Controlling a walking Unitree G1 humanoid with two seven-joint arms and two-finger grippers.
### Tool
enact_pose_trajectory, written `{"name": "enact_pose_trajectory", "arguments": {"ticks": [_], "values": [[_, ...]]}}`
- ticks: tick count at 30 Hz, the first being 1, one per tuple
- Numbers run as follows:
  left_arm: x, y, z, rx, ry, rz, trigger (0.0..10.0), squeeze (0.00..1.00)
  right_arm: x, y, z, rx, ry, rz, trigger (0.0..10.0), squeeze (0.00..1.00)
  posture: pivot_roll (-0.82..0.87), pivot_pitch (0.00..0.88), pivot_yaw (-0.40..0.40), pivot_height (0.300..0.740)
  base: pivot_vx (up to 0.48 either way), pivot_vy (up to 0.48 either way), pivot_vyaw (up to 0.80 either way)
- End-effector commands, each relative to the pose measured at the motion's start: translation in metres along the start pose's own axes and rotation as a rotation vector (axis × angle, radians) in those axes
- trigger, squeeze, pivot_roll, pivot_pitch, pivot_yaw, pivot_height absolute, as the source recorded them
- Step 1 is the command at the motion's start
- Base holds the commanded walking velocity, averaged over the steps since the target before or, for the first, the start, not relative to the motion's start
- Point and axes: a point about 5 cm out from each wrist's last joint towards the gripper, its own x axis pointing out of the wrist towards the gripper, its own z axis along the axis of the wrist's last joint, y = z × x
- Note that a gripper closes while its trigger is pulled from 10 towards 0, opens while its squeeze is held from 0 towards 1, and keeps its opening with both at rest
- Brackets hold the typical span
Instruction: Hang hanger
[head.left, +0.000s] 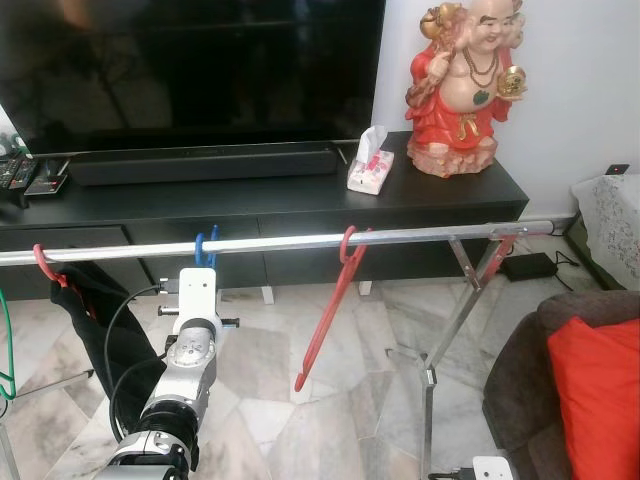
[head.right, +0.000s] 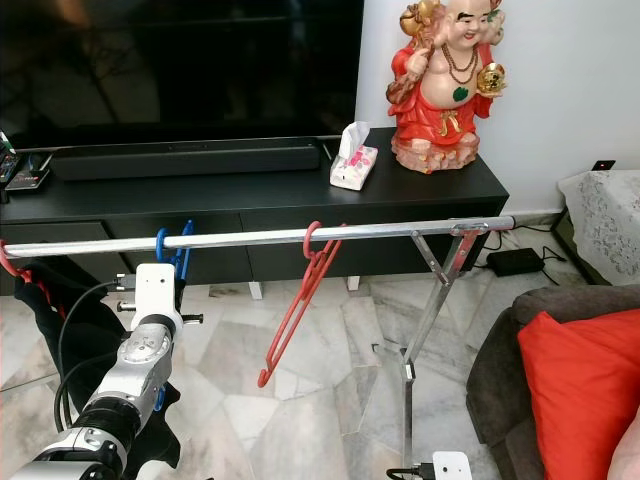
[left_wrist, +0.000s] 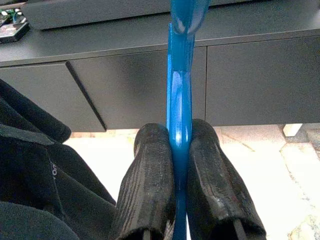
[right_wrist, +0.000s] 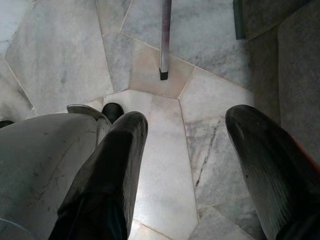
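Left eye view: 1 blue hanger (head.left: 206, 247), 2 red hangers (head.left: 330, 305) on rail (head.left: 420, 235).

a large dark television (head.left: 190, 60) spans the upper left of the frame, with a long black soundbar (head.left: 200, 163) below it on a low black tv cabinet (head.left: 300, 205). remote controls (head.left: 30, 175) lie at the cabinet's far left edge. right of centre on the cabinet top sits a tissue pack (head.left: 369, 160), and beside it a red and gold laughing buddha statue (head.left: 462, 85) against a white wall (head.left: 590, 90). the floor (head.left: 270, 370) is pale grey marble in irregular slabs. at lower right is a dark sofa (head.left: 520, 390) with a red cushion (head.left: 600, 400); a lace-covered surface (head.left: 612, 215) sits at the right edge.
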Motion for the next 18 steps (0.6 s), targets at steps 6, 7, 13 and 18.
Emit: {"name": "enact_pose_trajectory", "arguments": {"ticks": [6, 7, 13, 18], "values": [[-0.01, 0.0, -0.018, 0.0, 0.031, -0.02, 10.0, 1.0, 0.0, 0.001, -0.002, 0.006, 0.003, 0.004, 10.0, 0.0, -0.2, 0.0, -0.004, 0.74, 0.0, 0.0, 0.0], [-0.01, 0.001, -0.017, 0.001, 0.022, -0.021, 10.0, 1.0, 0.0, 0.002, -0.002, 0.006, 0.003, 0.004, 10.0, 0.0, -0.2, 0.0, -0.003, 0.74, 0.0, 0.0, 0.0], [-0.019, 0.003, -0.012, -0.001, -0.068, -0.016, 10.0, 1.0, 0.0, 0.002, -0.001, 0.006, 0.001, 0.004, 10.0, 0.0, -0.2, 0.0, -0.003, 0.74, 0.0, 0.0, 0.0], [-0.025, 0.004, -0.004, 0.004, -0.144, -0.018, 10.0, 1.0, 0.0, 0.002, 0.0, 0.006, -0.002, 0.004, 10.0, 0.0, -0.19, 0.0, -0.003, 0.74, 0.0, 0.0, 0.0]]}}
